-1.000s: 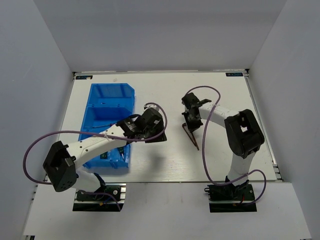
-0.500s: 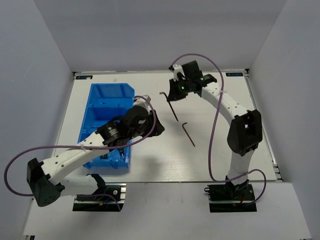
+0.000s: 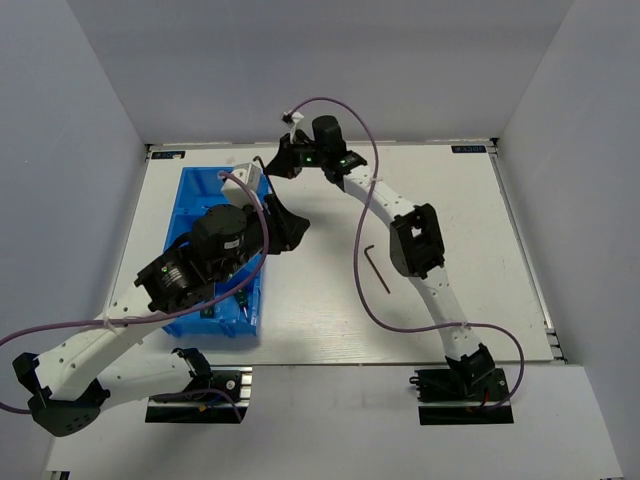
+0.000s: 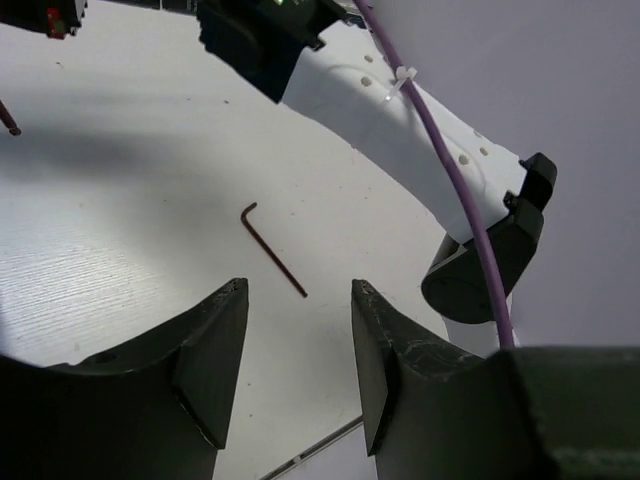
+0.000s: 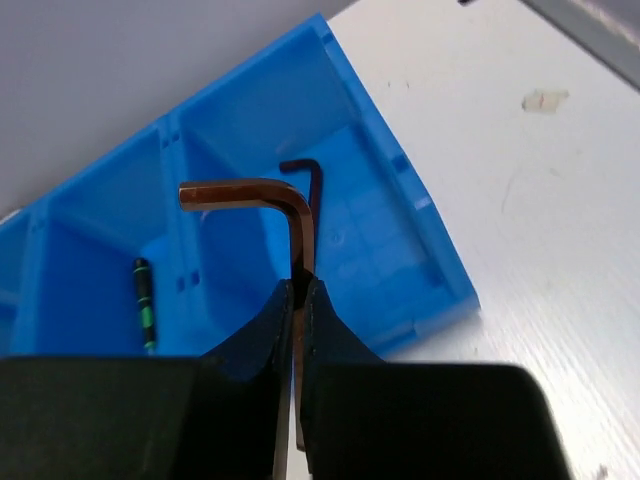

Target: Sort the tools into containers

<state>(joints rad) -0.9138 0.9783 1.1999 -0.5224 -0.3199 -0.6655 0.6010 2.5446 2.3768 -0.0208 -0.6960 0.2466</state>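
The blue three-compartment bin (image 3: 203, 196) lies at the left. My right gripper (image 3: 279, 163) reaches over the bin's far end. In the right wrist view it (image 5: 300, 285) is shut on a dark-red L-shaped hex key (image 5: 296, 212), held above the end compartment of the bin (image 5: 425, 255). Another hex key (image 5: 314, 182) lies in that compartment. A green-handled screwdriver (image 5: 144, 300) lies in the middle compartment. My left gripper (image 3: 289, 223) is raised beside the bin, open and empty (image 4: 298, 295). One hex key (image 3: 377, 268) lies on the table, also in the left wrist view (image 4: 272, 250).
The left arm's body covers much of the bin's near compartments in the top view. The right arm (image 3: 410, 240) stretches diagonally across the table's middle, above the loose hex key. Grey walls enclose the white table (image 3: 460, 200) on three sides.
My right gripper lifted a hex key from the table's middle and carried it far left to over the bin's far end. My left arm rose and drew back left.
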